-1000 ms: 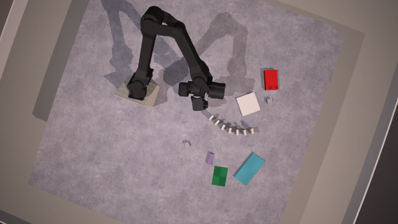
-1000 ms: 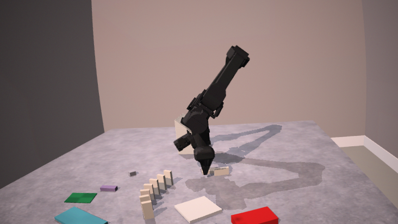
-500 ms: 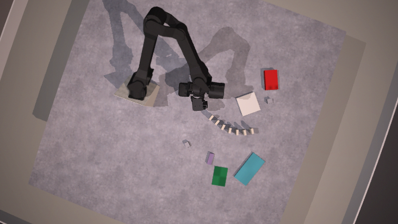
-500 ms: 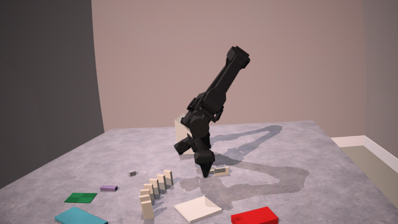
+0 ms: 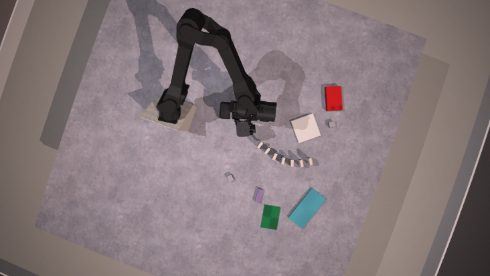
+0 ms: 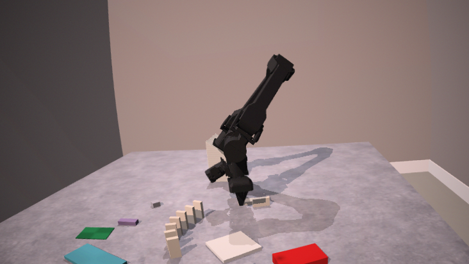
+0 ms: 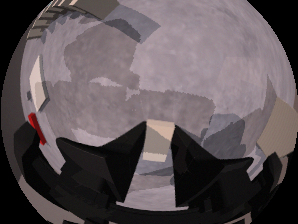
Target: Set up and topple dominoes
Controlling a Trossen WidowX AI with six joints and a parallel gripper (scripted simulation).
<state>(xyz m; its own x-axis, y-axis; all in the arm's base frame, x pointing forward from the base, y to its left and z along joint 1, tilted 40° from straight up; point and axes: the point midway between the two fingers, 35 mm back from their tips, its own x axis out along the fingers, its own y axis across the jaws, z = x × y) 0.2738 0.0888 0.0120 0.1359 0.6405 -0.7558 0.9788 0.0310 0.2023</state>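
Several cream dominoes stand upright in a curved row; its end near the arm (image 5: pixel 260 145) (image 6: pixel 197 207) and its far end (image 5: pixel 310 161) (image 6: pixel 173 248) both stand. My gripper (image 6: pixel 241 203) (image 7: pixel 159 127) is low at the table, away from the row. It is shut on a flat-lying domino (image 7: pixel 159 137), whose sides meet both fingertips. Another loose domino (image 6: pixel 261 201) lies on its long edge beside the fingers; in the wrist view it is hidden, apparently behind the left finger. The hand hides both loose dominoes in the top view.
A cream square slab (image 5: pixel 304 128) (image 6: pixel 233 246) lies beside the row, with a red block (image 5: pixel 333 98) (image 6: pixel 300 254) beyond it. A teal slab (image 5: pixel 306 208), a green plate (image 5: pixel 270 216), a purple block (image 5: pixel 259 195) and a small grey block (image 5: pixel 229 177) lie across the row.
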